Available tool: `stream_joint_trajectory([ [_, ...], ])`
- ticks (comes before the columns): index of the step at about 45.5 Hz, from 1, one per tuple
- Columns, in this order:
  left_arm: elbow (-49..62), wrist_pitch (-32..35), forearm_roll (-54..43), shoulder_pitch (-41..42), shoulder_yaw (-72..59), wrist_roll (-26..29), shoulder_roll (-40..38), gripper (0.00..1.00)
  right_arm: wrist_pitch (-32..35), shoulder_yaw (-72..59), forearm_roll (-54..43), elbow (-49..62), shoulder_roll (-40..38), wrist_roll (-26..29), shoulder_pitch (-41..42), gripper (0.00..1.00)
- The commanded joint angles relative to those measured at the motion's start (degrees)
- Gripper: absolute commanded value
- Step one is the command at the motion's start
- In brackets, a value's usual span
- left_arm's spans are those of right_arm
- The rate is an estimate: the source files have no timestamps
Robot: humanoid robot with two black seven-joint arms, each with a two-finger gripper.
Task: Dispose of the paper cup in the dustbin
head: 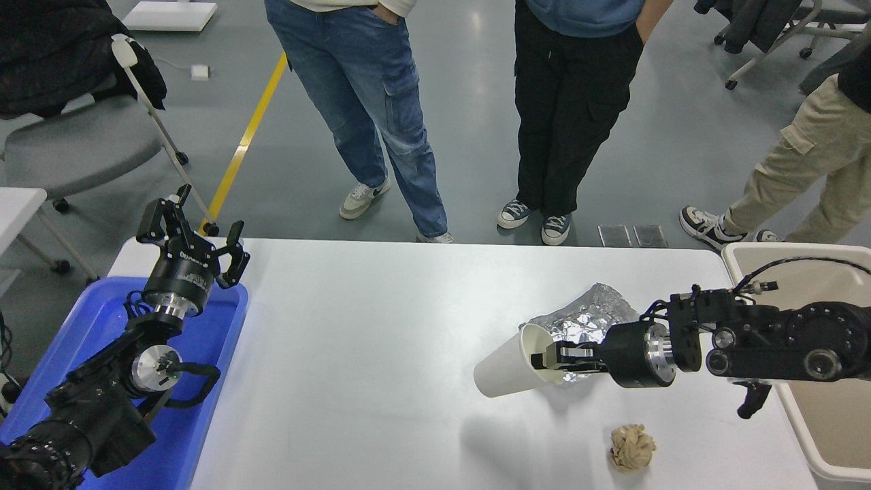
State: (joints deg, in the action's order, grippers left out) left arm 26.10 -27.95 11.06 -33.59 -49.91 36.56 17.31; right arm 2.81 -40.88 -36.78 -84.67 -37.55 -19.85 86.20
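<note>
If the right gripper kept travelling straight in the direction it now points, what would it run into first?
The right gripper, shut on the rim of the paper cup, points left and down towards the white table. Apart from the cup it holds, it would run into the table top first, well before the blue tray and parked left arm.

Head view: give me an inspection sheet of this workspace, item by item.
Surface: white table, no spills seen.
Job's things: white paper cup tipped on its side, lifted off the table, gripped at the rim; large beige plastic dustbin at the table's right end.
Clutter: crinkled silver foil bag behind the cup; crumpled tan paper ball near the front; shallow blue tray at left.
Grippers: right gripper shut on the cup's rim; left gripper open, parked over the tray.
Cables: black cable looping above the right arm.
Surroundings: three people standing at the far side; grey chair.
</note>
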Motion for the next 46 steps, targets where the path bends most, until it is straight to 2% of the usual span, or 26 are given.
stream_joint_trajectory([
  [1,0.0,0.0,0.01,0.02,-0.01,0.0,0.01,1.0,2.99,-9.03,3.73,-8.49,-6.22,0.07,18.1,0.0],
  [9,0.0,0.0,0.01,0.02,-0.01,0.0,0.01,1.0,5.88,-14.04,7.34,-10.78,-5.96,0.16,29.8,0.0],
  [19,0.0,0.0,0.01,0.11,-0.1,0.0,0.01,1.0,7.56,-16.6,8.13,-10.69,-5.96,0.42,34.47,0.0],
  [24,0.0,0.0,0.01,0.11,-0.1,0.0,0.09,1.0,7.56,-18.79,6.82,-9.64,-6.4,0.42,34.65,0.0],
  [33,0.09,0.0,0.01,0.11,-0.1,0.0,0.09,1.0,7.65,-22.31,-2.67,-4.11,-11.4,0.42,33.07,0.0],
  [46,0.09,-0.09,0.01,0.19,-0.19,0.0,0.09,1.0,8.0,-21.96,-11.82,8.28,-22.65,-1.86,22.26,0.0],
])
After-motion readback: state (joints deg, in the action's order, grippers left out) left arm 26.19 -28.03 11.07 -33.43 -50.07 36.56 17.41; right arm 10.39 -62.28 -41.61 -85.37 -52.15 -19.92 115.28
